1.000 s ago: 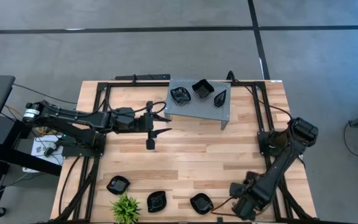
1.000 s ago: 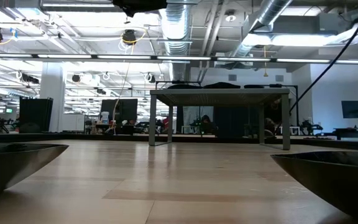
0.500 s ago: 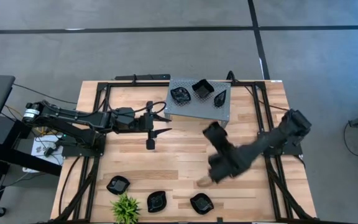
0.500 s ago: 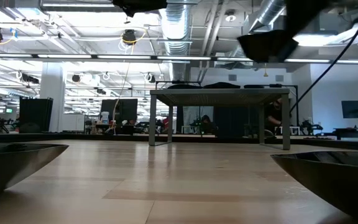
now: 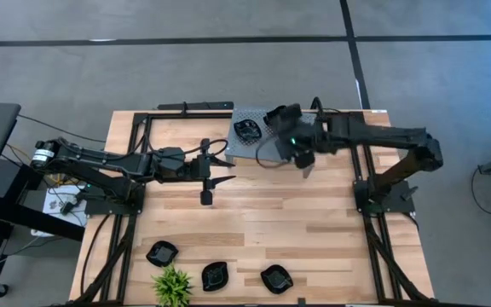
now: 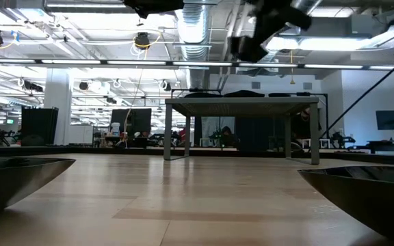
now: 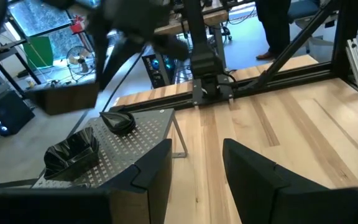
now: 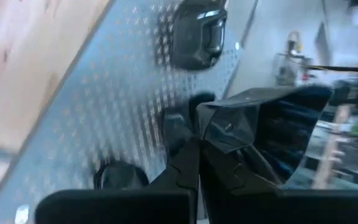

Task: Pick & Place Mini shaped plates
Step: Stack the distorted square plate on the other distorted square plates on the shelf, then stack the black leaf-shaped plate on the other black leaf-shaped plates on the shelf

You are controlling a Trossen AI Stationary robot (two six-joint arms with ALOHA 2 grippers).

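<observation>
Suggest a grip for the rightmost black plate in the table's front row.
Probably grip the raised rim of the rightmost front plate, coming straight down from above, rim between the jaws. It lies flat, hollow up, low on the table, so its sides offer little; it sits apart from the neighbouring plate, leaving room.

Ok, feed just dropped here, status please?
Right tool shut on glossy black plate, above grey perforated shelf. Left tool open, waiting mid-table. Nothing in the way.
</observation>
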